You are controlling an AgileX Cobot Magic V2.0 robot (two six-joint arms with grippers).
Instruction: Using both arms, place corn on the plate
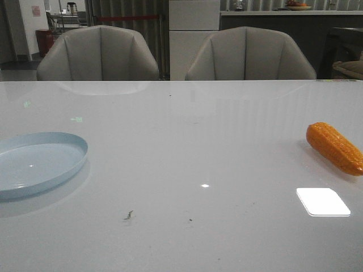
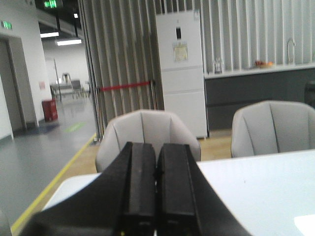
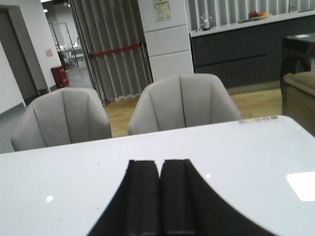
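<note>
Front view runs across a glossy white table (image 1: 181,170). At its far left edge lies the plate (image 1: 39,161), pale blue and shallow, partly cut off by the frame and with nothing on it. A few dark specks (image 1: 129,215) sit on the tabletop near the middle front. At the far right lies the corn (image 1: 334,148), orange and bumpy, resting flat on the table at a slant, well apart from the plate. Two grey chairs (image 1: 99,54) stand behind the table. Neither arm shows in this view.

The left wrist view shows the left gripper (image 2: 156,189) with its two black fingers pressed together, nothing between them, pointed toward the chairs beyond the table. The right wrist view shows the right gripper (image 3: 159,196) likewise closed tight and holding nothing, above bare tabletop.
</note>
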